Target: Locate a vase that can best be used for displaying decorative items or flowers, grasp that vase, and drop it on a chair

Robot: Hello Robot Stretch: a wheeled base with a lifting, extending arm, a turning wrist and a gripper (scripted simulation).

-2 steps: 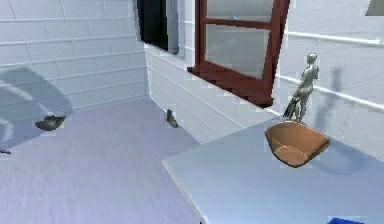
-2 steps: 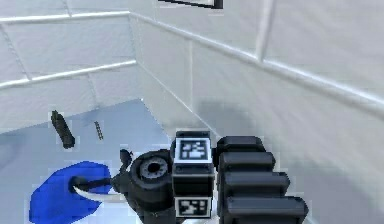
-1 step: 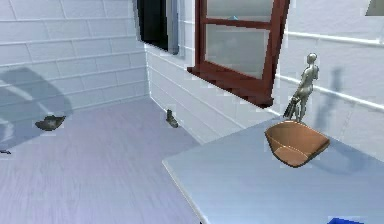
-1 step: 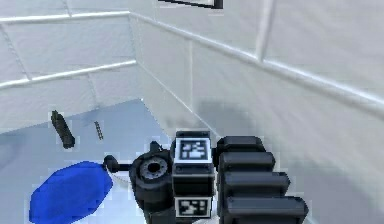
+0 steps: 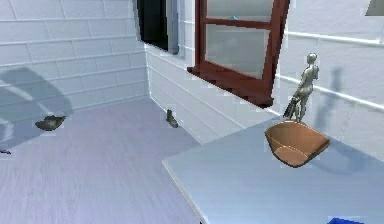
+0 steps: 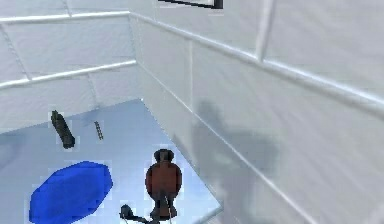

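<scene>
Writing: too small to tell on any item.
Left wall: white block wall, with grey shadows on it.
Floor: pale grey boards. A dark shallow dish lay on them at the forward view's 9 o'clock, near the wall's foot.
Dark opening: a black pane sat at 12 o'clock, in the room's corner.
Small floor item: a dark lump lay at the base of the side wall, at 6 o'clock of the black pane; its kind could not be told.
Window: a red-brown wooden frame with pale glass, at 1 o'clock.
Table: a pale grey top filled the 5 o'clock corner.
Bowl: an orange-brown bowl stood on the table.
Statuette: a silver figure stood upright at 12 o'clock of the bowl.
Blue plate: a flat blue plate lay on the same table in the arm side view, at 8 o'clock.
Dark bottle: a black bottle shape stood tilted at 12 o'clock of the plate, with a thin grey stick at its 3 o'clock.
Vase: a red-brown vessel with a dark neck stood on the table near its edge, at 3 o'clock of the plate, apart from it. A small dark object lay at its 7 o'clock.
Right wall: white panelled wall.
Jaws: whether apart or together could not be told.
</scene>
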